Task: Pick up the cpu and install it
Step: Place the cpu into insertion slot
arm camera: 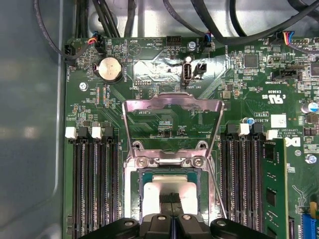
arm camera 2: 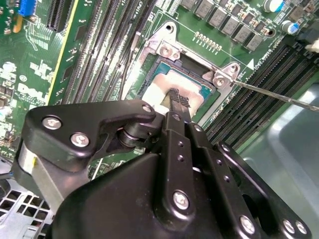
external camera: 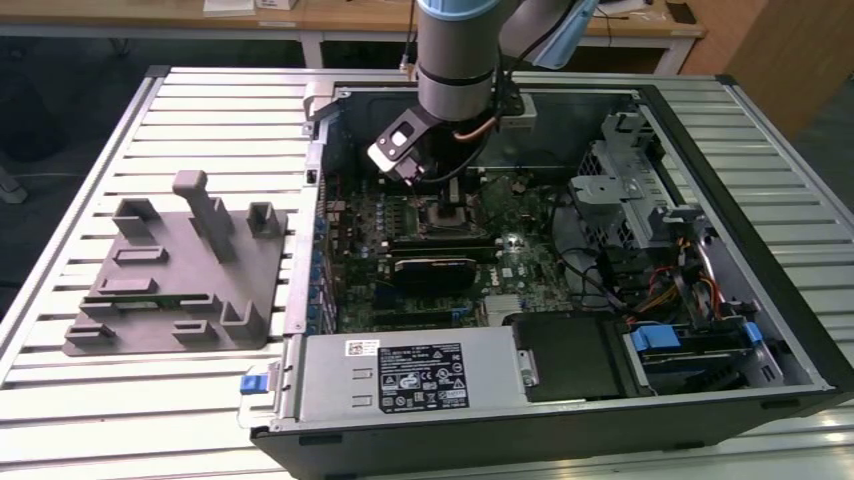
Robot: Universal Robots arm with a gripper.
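The arm [external camera: 455, 60] reaches down into the open computer case [external camera: 747, 300]; its gripper [arm camera: 172, 199] is narrow, fingers [arm camera 2: 178, 99] drawn together. The tips touch the cpu [arm camera: 150, 193], lying in the motherboard socket [arm camera: 132, 172].

Silver-grey cylindrical arm [external camera: 454, 60] with pale-blue joint cap [external camera: 567, 35], orange cable [external camera: 474, 128], and matte black tool [arm camera 2: 178, 99] studded with silver screws [arm camera 2: 180, 199]

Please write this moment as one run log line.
gripper: jaws together, over cpu | cpu: lying in socket | load plate: raised
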